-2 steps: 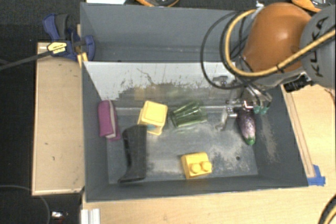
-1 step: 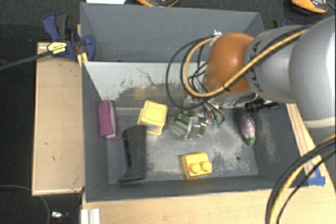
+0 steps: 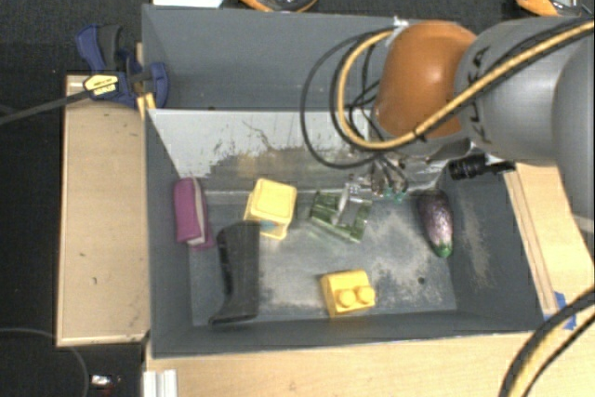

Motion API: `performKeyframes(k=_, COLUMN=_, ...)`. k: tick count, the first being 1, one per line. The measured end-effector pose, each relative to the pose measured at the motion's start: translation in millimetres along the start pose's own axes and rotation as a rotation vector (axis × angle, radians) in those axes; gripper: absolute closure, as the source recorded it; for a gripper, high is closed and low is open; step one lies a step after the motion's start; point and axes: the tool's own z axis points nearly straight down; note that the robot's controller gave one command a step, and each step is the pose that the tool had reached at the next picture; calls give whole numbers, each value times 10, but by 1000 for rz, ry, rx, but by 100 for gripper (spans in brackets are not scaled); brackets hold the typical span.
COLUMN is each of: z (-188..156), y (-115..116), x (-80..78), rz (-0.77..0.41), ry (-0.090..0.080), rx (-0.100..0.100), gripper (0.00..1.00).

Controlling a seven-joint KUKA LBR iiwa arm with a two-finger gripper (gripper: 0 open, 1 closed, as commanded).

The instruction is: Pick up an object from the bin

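The jaws are hanging low over the bin's [image 3: 279, 60] scuffed grey metal floor, right at a small green, partly see-through thing [image 3: 330, 214] with a flat, angular shape. It is lying just beside and below the jaws, and their metal tips are looking close to its upper edge. Whether the jaws are open, closed or touching it, I cannot tell.

Further out on the same side as the green thing, a smooth yellow cube-like block [image 3: 271, 205] is sitting, and beyond it a dull mauve slab [image 3: 189, 209]. Below the jaws a yellow studded brick [image 3: 348, 290] is resting, well apart. A matte black boot-shaped piece [image 3: 238, 274] is lying below the cube. On the jaws' other side, near them, a glossy purple aubergine toy [image 3: 435, 223] with a green cap is lying.
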Motion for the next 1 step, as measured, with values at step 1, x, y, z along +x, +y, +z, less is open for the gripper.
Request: performKeyframes(k=1, z=932, y=-70, x=26, rz=-52, ry=23, rx=3, gripper=0)
